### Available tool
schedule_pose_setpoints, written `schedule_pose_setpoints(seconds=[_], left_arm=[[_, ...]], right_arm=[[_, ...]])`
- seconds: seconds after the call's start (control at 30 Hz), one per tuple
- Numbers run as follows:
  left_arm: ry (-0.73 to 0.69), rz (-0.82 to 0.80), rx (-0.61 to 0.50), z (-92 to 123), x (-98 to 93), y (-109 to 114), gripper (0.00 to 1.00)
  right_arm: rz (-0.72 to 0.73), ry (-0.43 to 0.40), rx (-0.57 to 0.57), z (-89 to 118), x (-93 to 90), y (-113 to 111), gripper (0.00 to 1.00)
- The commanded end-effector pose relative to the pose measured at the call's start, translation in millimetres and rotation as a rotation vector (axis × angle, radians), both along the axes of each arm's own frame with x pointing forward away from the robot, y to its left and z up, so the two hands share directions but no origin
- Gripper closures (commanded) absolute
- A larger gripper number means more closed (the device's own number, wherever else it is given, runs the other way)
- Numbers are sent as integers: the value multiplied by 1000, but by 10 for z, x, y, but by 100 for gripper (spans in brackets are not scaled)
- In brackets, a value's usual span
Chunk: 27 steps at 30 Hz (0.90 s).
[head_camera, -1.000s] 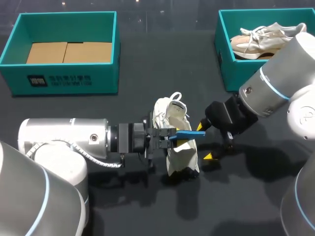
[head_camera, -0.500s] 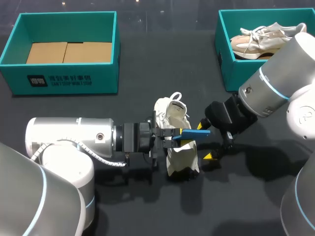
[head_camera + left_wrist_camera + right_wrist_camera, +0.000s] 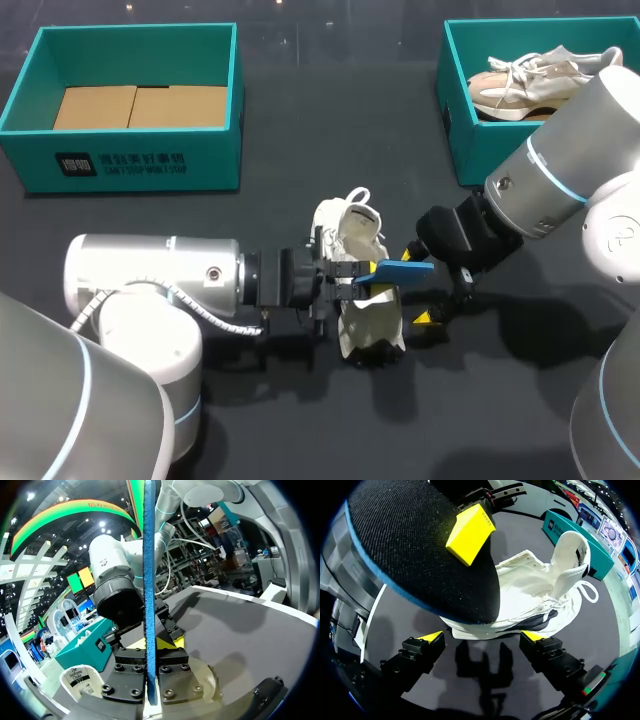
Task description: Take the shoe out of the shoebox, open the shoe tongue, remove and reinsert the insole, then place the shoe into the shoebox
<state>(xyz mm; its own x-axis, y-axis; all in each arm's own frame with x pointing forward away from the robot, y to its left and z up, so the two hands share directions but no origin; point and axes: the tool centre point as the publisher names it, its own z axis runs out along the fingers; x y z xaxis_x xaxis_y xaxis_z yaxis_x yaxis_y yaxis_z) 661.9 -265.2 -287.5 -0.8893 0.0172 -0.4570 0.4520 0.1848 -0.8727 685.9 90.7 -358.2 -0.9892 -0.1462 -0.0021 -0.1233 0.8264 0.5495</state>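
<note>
Head view | left claw [image 3: 363,271] pinches insole [image 3: 402,268] | shoe [image 3: 346,226] partly covered

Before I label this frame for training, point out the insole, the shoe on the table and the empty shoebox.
insole [image 3: 398,268], head view, its blue edge.
shoe [image 3: 372,322], head view, white side of the upper.
empty shoebox [image 3: 130,165], head view, teal front wall.

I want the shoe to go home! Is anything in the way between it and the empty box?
Nothing visible stands between the white shoe and the empty teal shoebox. But the left gripper holds the blue insole above the shoe.
</note>
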Motion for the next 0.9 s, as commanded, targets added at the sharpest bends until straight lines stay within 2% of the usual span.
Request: schedule_pose_setpoints(seconds=[0.03, 0.33, 0.57, 0.9], left_arm=[[8, 2, 16, -38, 37, -31, 100], [26, 0, 28, -143, 86, 35, 100], [29, -18, 38, -195, 39, 89, 100], [40, -7, 69, -367, 76, 147, 100]], right_arm=[[-2, -2, -4, -5, -8, 11, 0], [-2, -2, -4, -5, -8, 11, 0], [-2, -2, -4, -5, -8, 11, 0], [-2, -2, -4, -5, -8, 11, 0]])
